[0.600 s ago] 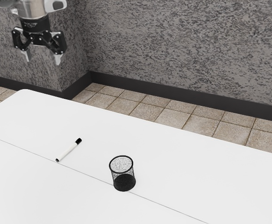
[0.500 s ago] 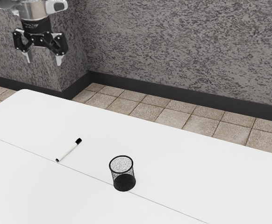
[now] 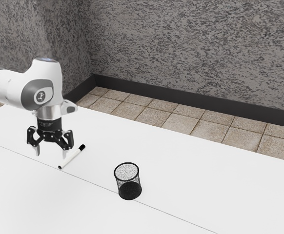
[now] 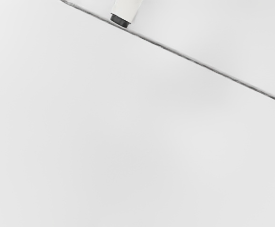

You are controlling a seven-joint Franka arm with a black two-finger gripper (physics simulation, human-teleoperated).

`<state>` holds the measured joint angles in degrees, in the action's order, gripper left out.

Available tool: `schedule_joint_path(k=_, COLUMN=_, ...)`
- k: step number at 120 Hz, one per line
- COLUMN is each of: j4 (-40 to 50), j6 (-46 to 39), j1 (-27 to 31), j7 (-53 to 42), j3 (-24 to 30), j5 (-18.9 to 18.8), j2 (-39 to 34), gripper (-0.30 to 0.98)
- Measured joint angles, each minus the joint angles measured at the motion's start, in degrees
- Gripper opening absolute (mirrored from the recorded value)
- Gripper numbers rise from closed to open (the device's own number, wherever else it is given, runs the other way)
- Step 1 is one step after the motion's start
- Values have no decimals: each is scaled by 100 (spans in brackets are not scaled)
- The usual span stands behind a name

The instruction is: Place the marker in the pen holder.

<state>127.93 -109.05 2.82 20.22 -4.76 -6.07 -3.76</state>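
Exterior view: my tool (image 3: pixel 51 152) is wide and empty near the marker (image 3: pixel 71 158), which lies on the surface (image 3: pixel 191 187). I judge the step as approach; next, center over the marker, then descend.

No word or number can be read. A small ringed emblem (image 3: pixel 41 96), its inner figure too small to make out, stands on the arm's dark grey joint cover (image 3: pixel 28 93). Below that cover, the black collar (image 3: pixel 55 125) bears faint pale marks (image 3: pixel 45 124), also illegible.
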Motion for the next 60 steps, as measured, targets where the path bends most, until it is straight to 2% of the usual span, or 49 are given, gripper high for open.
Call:
schedule_joint_path(k=31, j4=-4, j6=-1624, j1=147, j7=-618, j3=-11, j5=97, j2=992, gripper=69)
schedule_joint_path(k=60, j4=-418, j6=-2426, j1=320, j7=-1401, j3=-10, j5=117, j2=1649, gripper=69)
